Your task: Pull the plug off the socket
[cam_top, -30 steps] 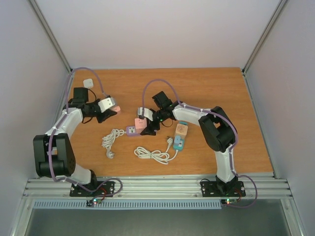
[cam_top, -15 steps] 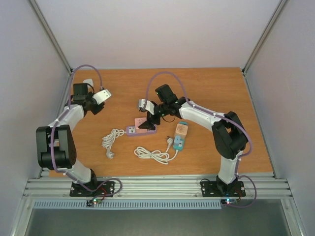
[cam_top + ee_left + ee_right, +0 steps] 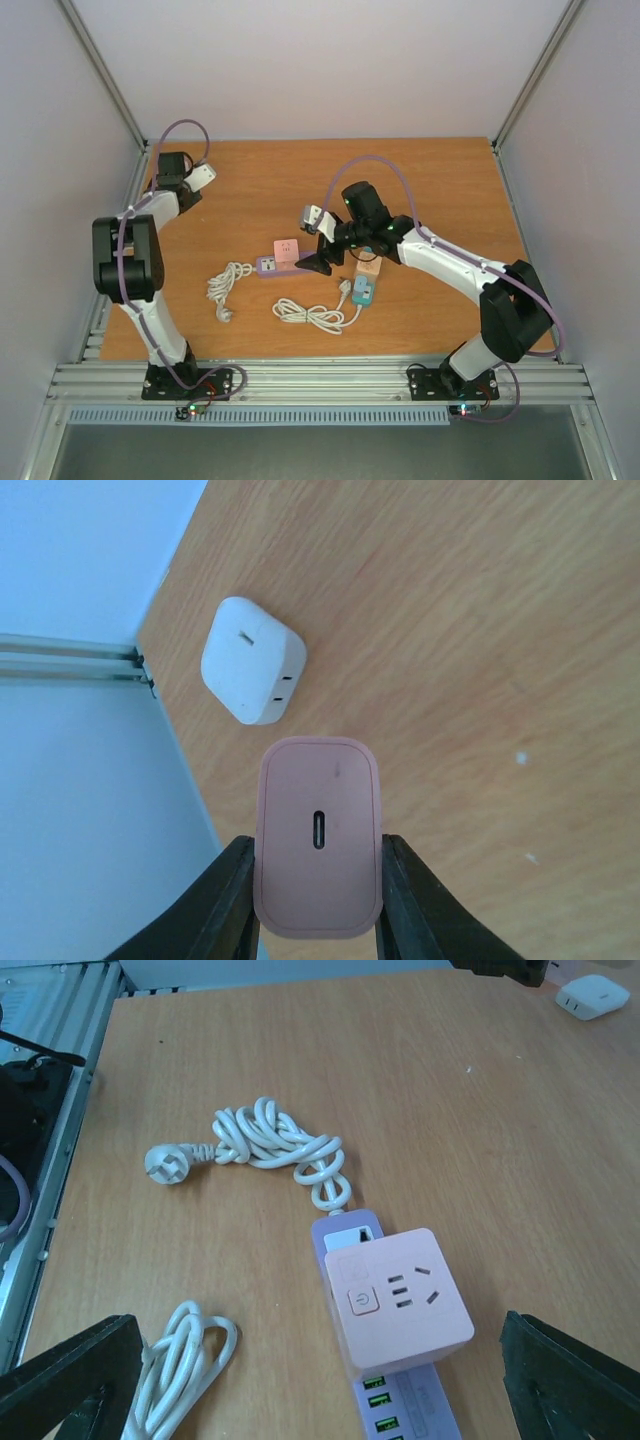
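Note:
A pink plug (image 3: 318,835) with one slot in its face sits between the fingers of my left gripper (image 3: 320,905), which is shut on it. It hangs above the wood at the table's back left corner, close to a white charger (image 3: 253,674). The socket, a pink cube (image 3: 397,1300) with a power button, sits on a purple power strip (image 3: 405,1415) in the middle of the table. My right gripper (image 3: 320,1390) stands open well above the strip, by its right end, one finger (image 3: 70,1380) on each side, touching nothing.
The strip's white cord (image 3: 275,1145) lies coiled beyond it and ends in a loose plug (image 3: 165,1163). A second coiled cord (image 3: 312,316) runs to a teal strip (image 3: 362,291) bearing an orange cube (image 3: 369,265). The table's left edge and rails (image 3: 70,660) lie close to my left gripper.
My left arm has carried the pink plug away from the strip to the back left corner. My right gripper has stayed wide open and risen higher above the strip.

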`<move>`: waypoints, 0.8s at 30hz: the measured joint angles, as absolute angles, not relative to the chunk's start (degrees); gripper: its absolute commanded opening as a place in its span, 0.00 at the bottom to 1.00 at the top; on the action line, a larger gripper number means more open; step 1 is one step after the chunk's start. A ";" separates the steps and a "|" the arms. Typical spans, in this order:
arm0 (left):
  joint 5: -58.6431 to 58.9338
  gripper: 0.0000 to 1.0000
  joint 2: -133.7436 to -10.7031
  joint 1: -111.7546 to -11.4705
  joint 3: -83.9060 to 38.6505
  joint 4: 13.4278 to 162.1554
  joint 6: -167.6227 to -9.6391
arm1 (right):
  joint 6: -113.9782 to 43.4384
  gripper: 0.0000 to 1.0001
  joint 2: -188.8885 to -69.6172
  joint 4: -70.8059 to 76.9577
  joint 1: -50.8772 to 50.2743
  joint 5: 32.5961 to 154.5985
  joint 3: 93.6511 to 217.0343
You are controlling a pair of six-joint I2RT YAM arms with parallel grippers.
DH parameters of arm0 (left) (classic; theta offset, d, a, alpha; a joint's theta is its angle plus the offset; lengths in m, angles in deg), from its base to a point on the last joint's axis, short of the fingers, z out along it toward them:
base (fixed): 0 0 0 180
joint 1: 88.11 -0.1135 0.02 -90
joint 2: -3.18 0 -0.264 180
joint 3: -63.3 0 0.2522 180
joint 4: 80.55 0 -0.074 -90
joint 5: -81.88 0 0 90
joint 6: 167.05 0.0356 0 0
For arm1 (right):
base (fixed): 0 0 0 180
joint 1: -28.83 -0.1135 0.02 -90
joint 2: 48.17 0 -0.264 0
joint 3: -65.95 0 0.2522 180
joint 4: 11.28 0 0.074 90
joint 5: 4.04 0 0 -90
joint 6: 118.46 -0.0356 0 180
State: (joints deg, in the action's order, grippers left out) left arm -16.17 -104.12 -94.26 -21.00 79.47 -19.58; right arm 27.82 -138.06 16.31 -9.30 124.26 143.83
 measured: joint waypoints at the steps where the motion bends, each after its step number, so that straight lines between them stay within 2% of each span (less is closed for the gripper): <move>1: -17.42 0.13 -105.41 -94.29 -22.03 79.67 -19.49 | 27.53 0.98 -137.34 16.06 -9.30 124.15 143.17; 18: -29.15 0.20 -116.34 -94.33 -26.03 85.98 -13.39 | 24.89 0.98 -136.27 13.16 -9.30 122.38 141.77; 21: -29.63 0.27 -117.46 -94.31 -26.95 86.00 -13.31 | 24.89 0.98 -136.29 13.16 -9.30 122.36 141.75; 24: -30.01 0.38 -118.40 -94.31 -28.15 85.90 -13.28 | 24.86 0.98 -136.42 13.16 -9.30 122.38 141.75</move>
